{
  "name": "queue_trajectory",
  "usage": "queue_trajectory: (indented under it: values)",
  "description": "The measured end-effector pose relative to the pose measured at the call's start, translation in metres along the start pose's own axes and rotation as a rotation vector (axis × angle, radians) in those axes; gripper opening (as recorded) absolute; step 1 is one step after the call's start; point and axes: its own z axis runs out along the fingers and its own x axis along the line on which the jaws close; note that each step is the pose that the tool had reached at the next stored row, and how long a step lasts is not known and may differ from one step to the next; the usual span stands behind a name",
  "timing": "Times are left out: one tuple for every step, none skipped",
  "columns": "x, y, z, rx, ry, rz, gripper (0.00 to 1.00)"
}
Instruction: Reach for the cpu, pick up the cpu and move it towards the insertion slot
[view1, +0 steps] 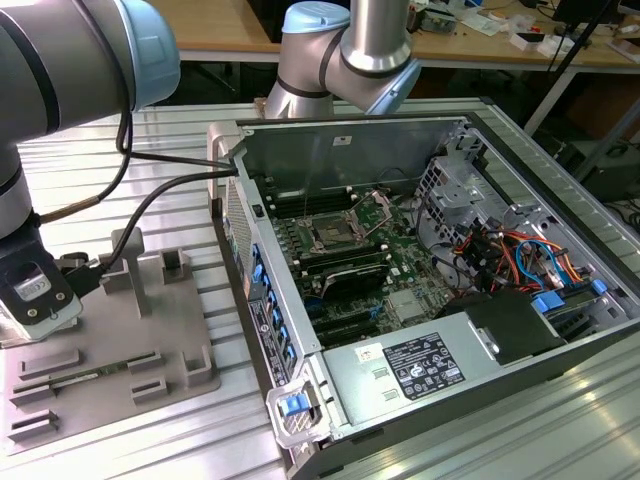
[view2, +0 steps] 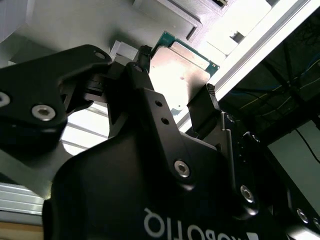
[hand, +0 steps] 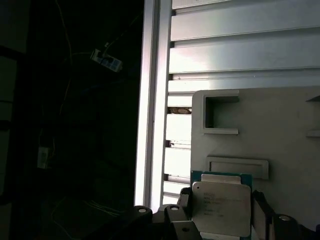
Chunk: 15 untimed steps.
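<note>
The bench is a ribbed aluminium table (view1: 80, 155) with wooden desks (view1: 205, 22) and loose clutter behind it in the room. At the exterior view's left, a grey plastic tray (view1: 165, 335) with raised blocks lies flat on the slats, and the arm (view1: 60, 55) reaches down over its near corner. In the second wrist view the gripper (view2: 176, 75) has its black fingers (view2: 212, 97) drawn in against two opposite edges of the cpu (view2: 182, 60) – a narrow grasp, the chip's pale metal top facing the camera. The first wrist view shows the chip over the tray, close to the table's edge rail (hand: 150, 100); whether it rests there or hangs clear I cannot tell. The insertion slot (view1: 330, 236) sits well apart on the green motherboard (view1: 405, 275) – inside the open computer case (view1: 350, 150).
</note>
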Motion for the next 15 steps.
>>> queue_trajectory:
  values:
    - [0.0000,0.0000,-0.0002,0.0000,0.0007,0.000,0.55]
    - [0.0000,0.0000,-0.0004,-0.0001,0.0016,0.000,0.55]
    - [-0.0001,0.0000,-0.0010,-0.0001,0.0035,0.000,0.55]
    - [-0.0002,0.0001,-0.0015,-0.0002,0.0053,0.000,0.55]
    - [-0.0002,0.0001,-0.0019,-0.0002,0.0066,0.000,0.55]
    - [-0.0002,0.0001,-0.0021,-0.0004,0.0075,0.000,0.55]
    - [-0.0003,0.0001,-0.0026,-0.0004,0.0092,0.000,0.55]
    - [-0.0004,0.0001,-0.0031,-0.0007,0.0115,0.000,0.55]
    - [-0.0005,0.0001,-0.0033,-0.0007,0.0128,0.001,0.55]
    - [-0.0005,0.0001,-0.0036,-0.0009,0.0143,0.001,0.55]
    - [-0.0005,0.0001,-0.0041,-0.0010,0.0163,0.001,0.55]
    - [-0.0005,0.0001,-0.0044,-0.0011,0.0175,0.001,0.55]
    - [-0.0006,0.0002,-0.0047,-0.0012,0.0188,0.001,0.55]
    - [-0.0006,0.0002,-0.0049,-0.0013,0.0201,0.001,0.55]
    - [-0.0007,0.0002,-0.0053,-0.0014,0.0219,0.001,0.55]
